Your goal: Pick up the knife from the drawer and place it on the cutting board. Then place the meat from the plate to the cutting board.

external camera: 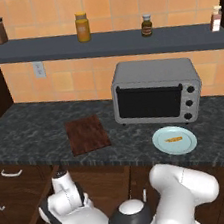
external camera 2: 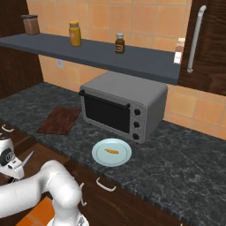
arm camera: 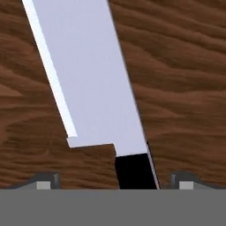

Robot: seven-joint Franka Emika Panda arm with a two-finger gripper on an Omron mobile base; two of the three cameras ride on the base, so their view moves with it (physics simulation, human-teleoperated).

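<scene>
My arm folded low before the table's front edge, claw (arm camera: 114,182) pointing down into the drawer (arm camera: 185,88), its tips spread wide astride the knife (arm camera: 88,75), which lay flat on the drawer's wooden floor, ungripped.

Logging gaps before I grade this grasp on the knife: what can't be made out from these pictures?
- Knife: hand view, blade tip cut off by the top edge, handle mostly below the bottom edge.
- Gripper: hand view, whether its open fingertips touch the handle is unclear.
- Drawer: left base view, interior hidden behind the arm.
- Meat: too small for detail on the plate.
</scene>
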